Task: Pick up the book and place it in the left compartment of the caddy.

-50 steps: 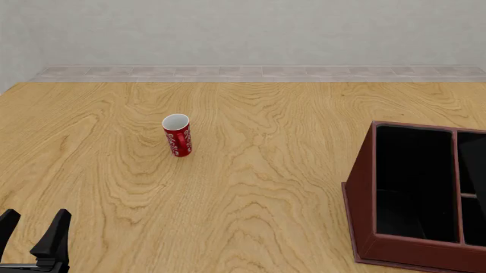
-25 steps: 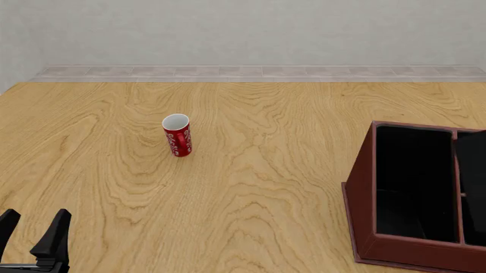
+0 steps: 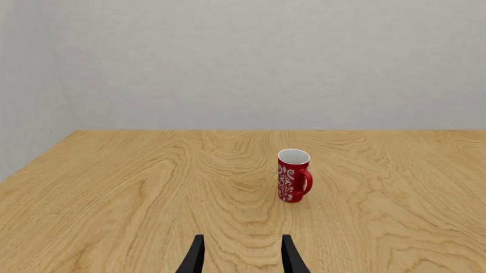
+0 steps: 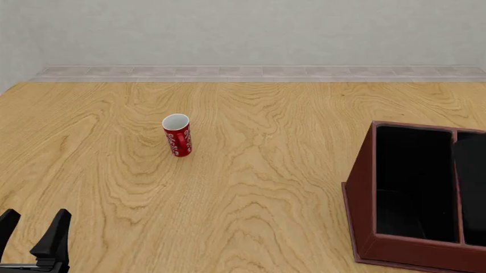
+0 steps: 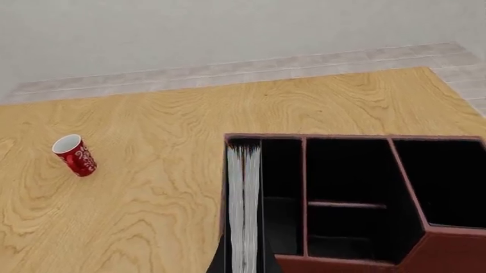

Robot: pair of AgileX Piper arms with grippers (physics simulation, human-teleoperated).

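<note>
The black book (image 5: 244, 205) stands on edge with its white-grey page edge towards the right wrist camera. It is held above the caddy (image 5: 448, 250), over the outer wall of the left compartment (image 5: 283, 182). My right gripper (image 5: 244, 266) is shut on the book, with its fingers mostly hidden behind it. In the front view the book (image 4: 472, 187) is a black slab at the right edge. It covers the smaller sections of the caddy (image 4: 361, 193), beside the left compartment (image 4: 414, 182). My left gripper (image 4: 32, 233) is open and empty at the near left; it also shows in the left wrist view (image 3: 241, 259).
A red cup (image 4: 177, 135) with a white pattern stands upright left of the table's middle, far from the caddy. It also shows in the left wrist view (image 3: 293, 176) and the right wrist view (image 5: 74, 154). A grey wall runs behind the table.
The black book has come further in from the right over the caddy and now hides the divider of the smaller sections. The left gripper and the cup have not moved.
</note>
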